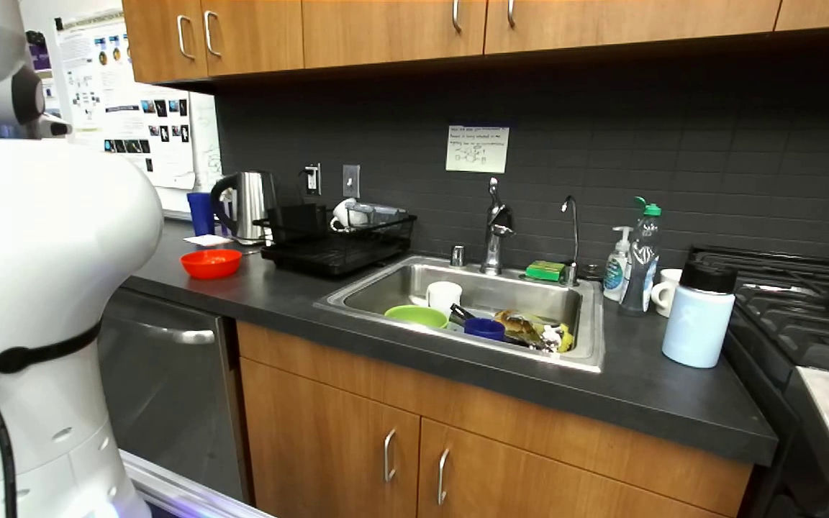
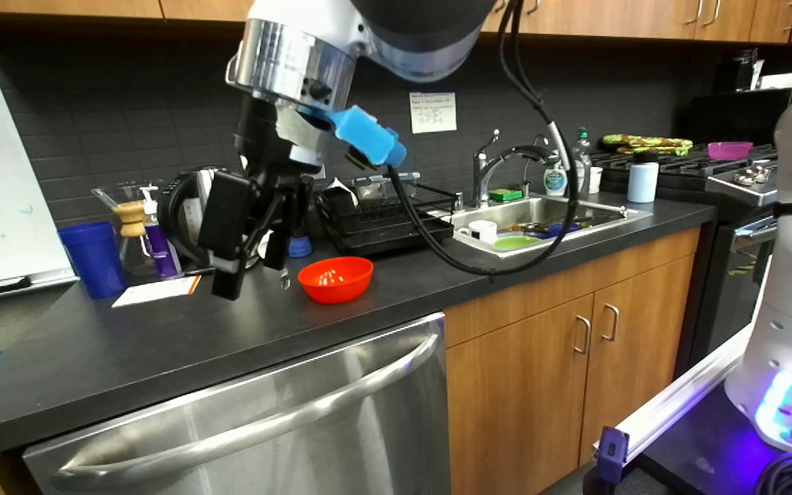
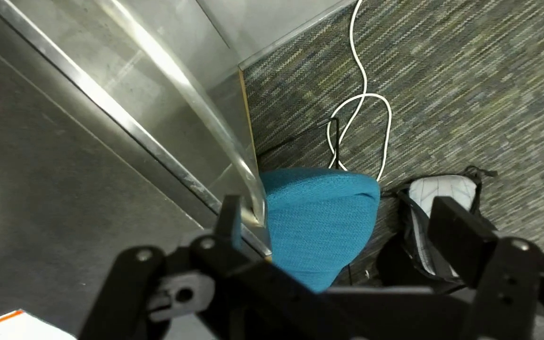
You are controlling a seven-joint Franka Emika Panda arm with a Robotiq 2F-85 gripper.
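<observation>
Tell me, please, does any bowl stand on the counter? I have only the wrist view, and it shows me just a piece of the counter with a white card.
Observer: Yes, a red bowl stands on the counter.
Operator: Thank you. And what is between this bowl and the sink?
Observer: A black dish rack stands between them.
Operator: Is the sink empty, please?
Observer: No, a green dish lies in the sink.
</observation>
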